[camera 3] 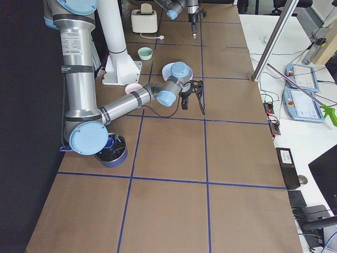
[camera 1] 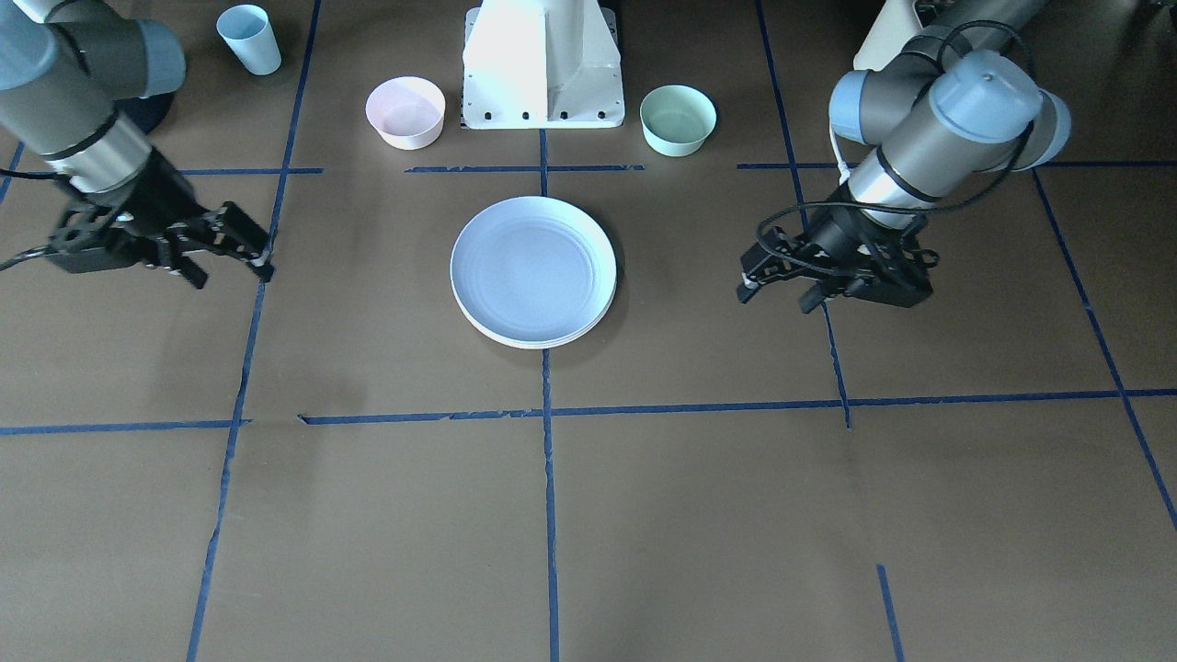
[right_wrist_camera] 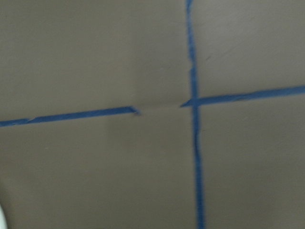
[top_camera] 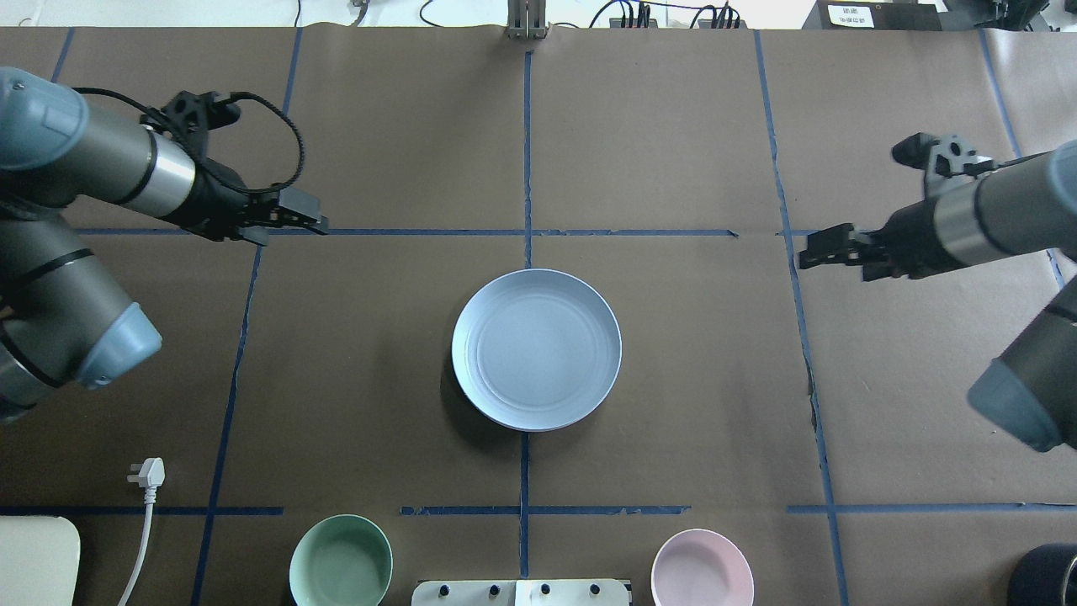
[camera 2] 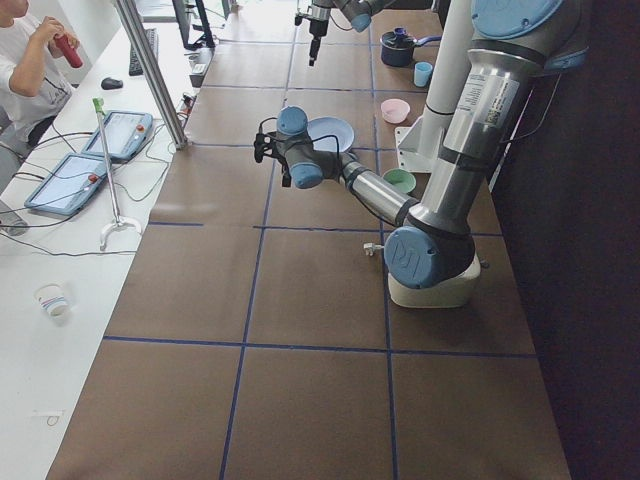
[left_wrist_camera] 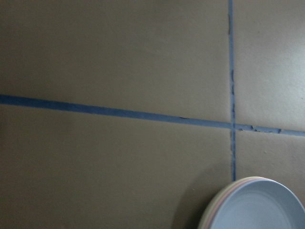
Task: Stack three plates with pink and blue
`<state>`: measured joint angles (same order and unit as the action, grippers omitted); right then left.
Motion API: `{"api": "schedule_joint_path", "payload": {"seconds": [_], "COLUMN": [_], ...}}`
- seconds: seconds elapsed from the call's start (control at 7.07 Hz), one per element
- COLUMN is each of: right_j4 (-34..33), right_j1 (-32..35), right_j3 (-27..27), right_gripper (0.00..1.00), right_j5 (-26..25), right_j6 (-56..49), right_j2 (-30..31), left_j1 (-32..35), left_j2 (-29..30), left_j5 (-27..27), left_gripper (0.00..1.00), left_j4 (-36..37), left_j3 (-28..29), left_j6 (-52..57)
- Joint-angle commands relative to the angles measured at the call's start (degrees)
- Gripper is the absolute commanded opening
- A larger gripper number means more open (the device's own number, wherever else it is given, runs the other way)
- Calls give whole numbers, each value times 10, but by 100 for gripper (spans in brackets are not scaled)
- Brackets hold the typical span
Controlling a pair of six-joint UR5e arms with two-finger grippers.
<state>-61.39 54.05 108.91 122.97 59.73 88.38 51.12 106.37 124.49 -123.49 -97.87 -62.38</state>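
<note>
The light blue plate [camera 1: 533,267] lies on top of a stack at the table's middle, also in the overhead view [top_camera: 536,349]. A cream-white rim [camera 1: 542,343] shows under it, and the left wrist view shows thin pink and cream rims [left_wrist_camera: 215,209] below the blue plate [left_wrist_camera: 259,205]. My left gripper [camera 1: 777,296] hovers open and empty to one side of the stack, also in the overhead view [top_camera: 310,220]. My right gripper [camera 1: 232,268] hovers open and empty on the other side, also in the overhead view [top_camera: 809,257]. Neither touches the plates.
A small pink bowl [camera 1: 405,112] and a mint bowl [camera 1: 678,119] stand either side of the robot base [camera 1: 542,64]. A pale blue cup [camera 1: 249,39] stands at the far corner. A white plug and cable [top_camera: 148,473] and a dark pot [top_camera: 1047,572] lie near the robot's side.
</note>
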Motion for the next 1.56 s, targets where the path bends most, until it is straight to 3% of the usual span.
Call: {"api": "schedule_joint_path", "payload": {"seconds": [0.0,0.14,0.28,0.57,0.71,0.99,1.42], "right_j4": [-132,-226,-306,-353,-353,-364,-363], "right_j1": [148,203,256,319,337,366,372], "right_j3": [-4,-8,-19,-66,-98,-149,-167], "right_gripper": [100,100,100,100,100,100,100], "right_j5": [73,89,92,108,108,110,112], "right_j6": [-260,-396,-519,-661,-710,-760,-763], "right_j2": [32,30,26,27,24,4,-8], "left_j1": [94,153,220,293,336,369,369], "left_j2": [-91,-116,-124,-142,-143,-150,-159], "left_j5": [6,21,25,25,26,112,117], "left_gripper": [100,100,100,100,100,100,100], "left_j4": [58,83,158,291,332,416,420], "left_j3": [-16,-14,-18,-13,-5,21,39], "left_j6": [230,355,491,704,755,806,802]}}
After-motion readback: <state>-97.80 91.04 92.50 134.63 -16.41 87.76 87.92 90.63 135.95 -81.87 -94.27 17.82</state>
